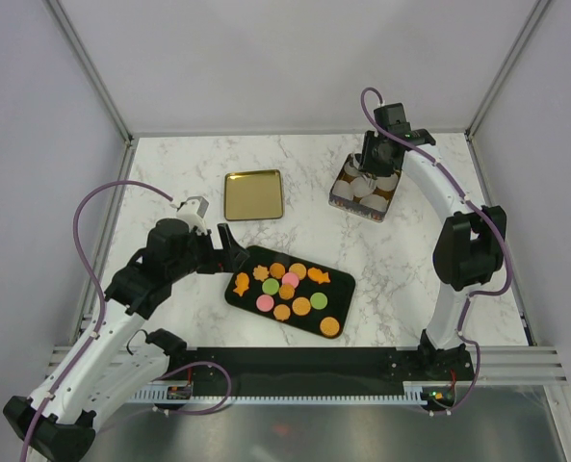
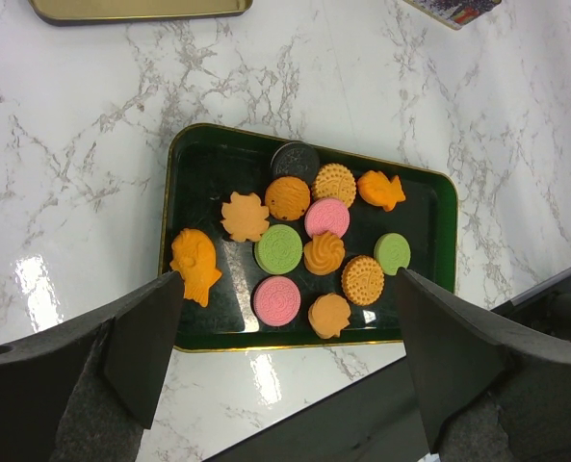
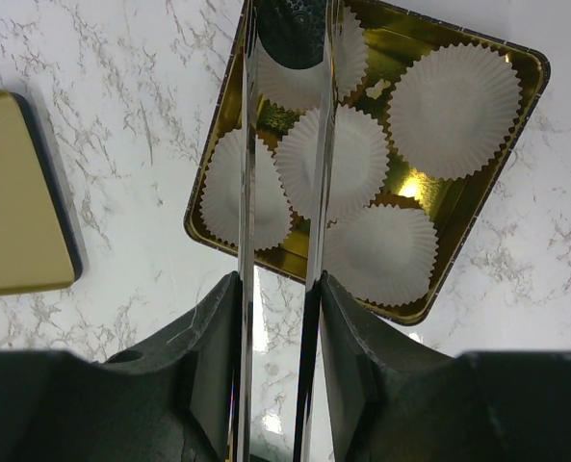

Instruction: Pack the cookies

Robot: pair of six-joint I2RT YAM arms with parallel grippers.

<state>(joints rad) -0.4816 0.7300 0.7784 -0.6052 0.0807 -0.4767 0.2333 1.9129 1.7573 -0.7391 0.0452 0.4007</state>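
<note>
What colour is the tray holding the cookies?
The tray is dark green with a thin gold rim; the left wrist view shows it best.

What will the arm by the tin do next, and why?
Probably loosen its grip: the right gripper squeezes metal tongs that pinch a dark round piece, seemingly a cookie, over a white paper cup in the gold tin, so it would drop in.

Legible text, brands, numbers: none. Printed colour pattern on outer wall of the tin [image 2: 454,10], too small to read. The cookies [image 2: 278,248] carry moulded relief only.
</note>
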